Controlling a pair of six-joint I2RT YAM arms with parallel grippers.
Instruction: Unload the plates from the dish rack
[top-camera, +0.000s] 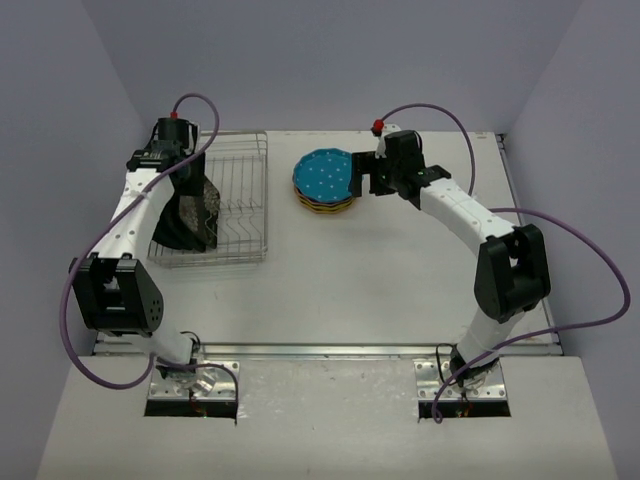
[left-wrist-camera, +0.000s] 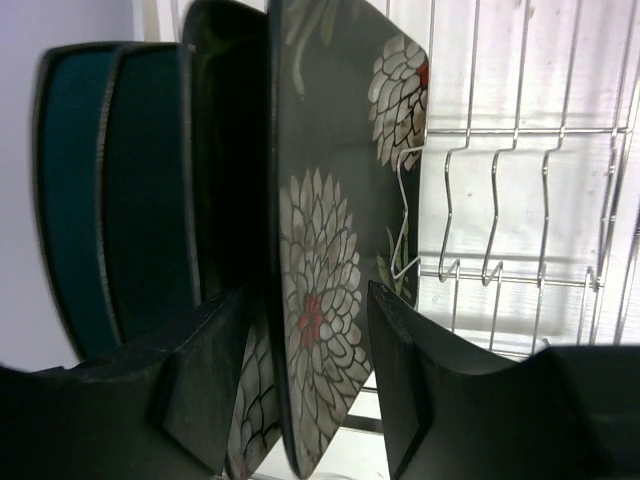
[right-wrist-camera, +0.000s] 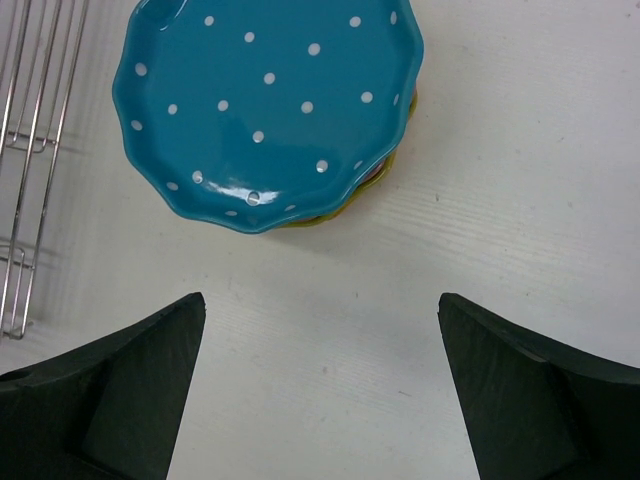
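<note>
The silver wire dish rack (top-camera: 238, 205) stands at the table's left. At its left end stand two black flower-patterned plates and two dark teal plates (left-wrist-camera: 100, 200), all upright. My left gripper (left-wrist-camera: 308, 295) is closing, and its fingers (left-wrist-camera: 400, 370) straddle a flowered plate's near edge; it shows over the rack in the top view (top-camera: 192, 192). A stack of scalloped plates with the dotted blue one (top-camera: 324, 176) on top lies right of the rack. My right gripper (right-wrist-camera: 320, 310) is open and empty, just near the stack (right-wrist-camera: 265, 100).
The rack's right rows of tines (left-wrist-camera: 520, 200) hold nothing. The rack's wire side (right-wrist-camera: 30, 150) lies close to the left of the stack. Yellow-green and orange rims (top-camera: 322, 208) peek from under the blue plate. Grey walls enclose the table on three sides.
</note>
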